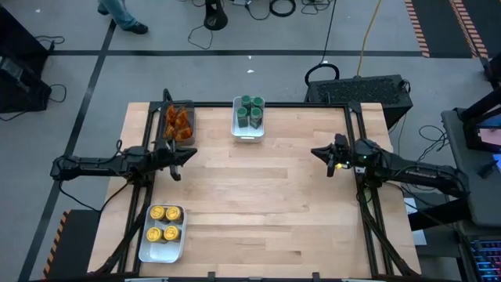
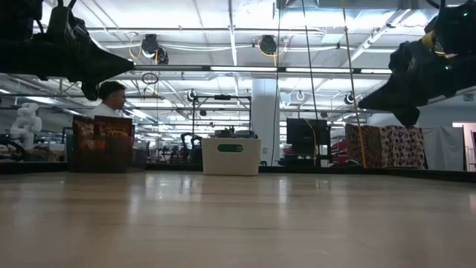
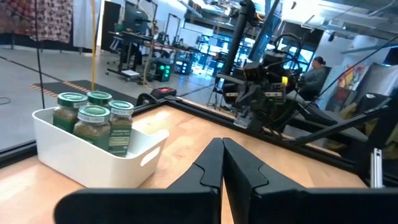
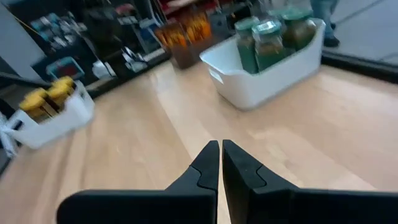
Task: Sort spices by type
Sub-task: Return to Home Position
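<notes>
Several green-lidded spice jars stand in a white tray at the table's far middle. Yellow-lidded jars fill a second white tray at the near left. Orange-brown pieces lie in a dark clear-sided bin at the far left. My left gripper hangs shut above the table's left side, near the bin. Above the right side my right gripper hangs shut. Both hold nothing. In the left wrist view the green jars show, in the right wrist view the green jars and yellow jars.
The middle of the wooden table lies bare between the two arms. A black frame runs along the table's edges. A person shows beyond the far edge in the low view.
</notes>
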